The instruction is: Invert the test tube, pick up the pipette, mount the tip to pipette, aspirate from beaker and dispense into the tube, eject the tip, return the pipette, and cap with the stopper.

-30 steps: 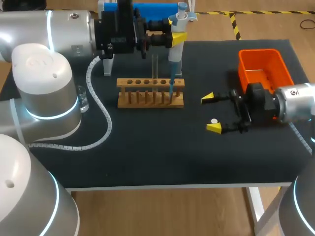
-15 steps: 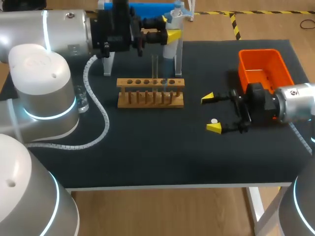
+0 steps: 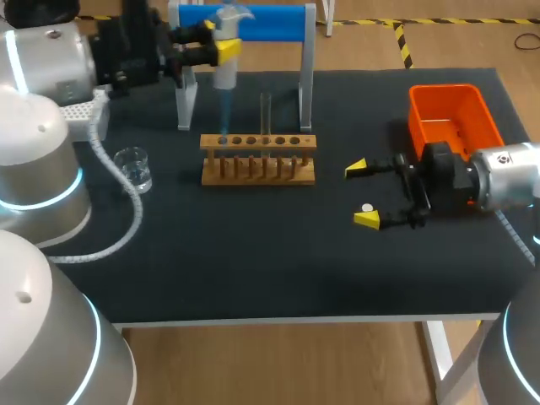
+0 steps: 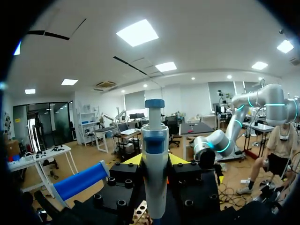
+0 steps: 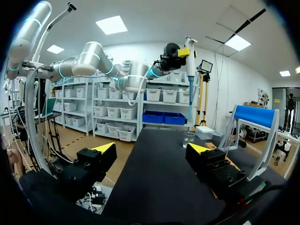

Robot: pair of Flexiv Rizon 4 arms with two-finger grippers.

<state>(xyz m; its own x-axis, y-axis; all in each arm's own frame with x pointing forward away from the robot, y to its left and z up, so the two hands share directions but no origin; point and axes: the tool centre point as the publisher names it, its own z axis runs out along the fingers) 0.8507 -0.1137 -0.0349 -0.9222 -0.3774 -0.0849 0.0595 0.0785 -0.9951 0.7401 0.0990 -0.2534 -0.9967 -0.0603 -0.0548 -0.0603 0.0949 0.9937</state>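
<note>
My left gripper is shut on the white and blue pipette, held upright at the back left. Its blue tip hangs over the left end of the wooden rack. In the left wrist view the pipette stands between the yellow fingers. A clear test tube stands upright in the rack. The glass beaker sits left of the rack. My right gripper is held open above the mat, with the small white stopper lying below its fingers. The right wrist view shows that gripper open, with the stopper hidden.
A blue-barred pipette stand rises behind the rack. A white tip box lies at the far left under my left arm. An orange bin sits at the back right, beside my right arm. Black mat covers the table.
My left arm has carried the pipette leftward, from above the rack's right end to above its left end. The right arm has not moved.
</note>
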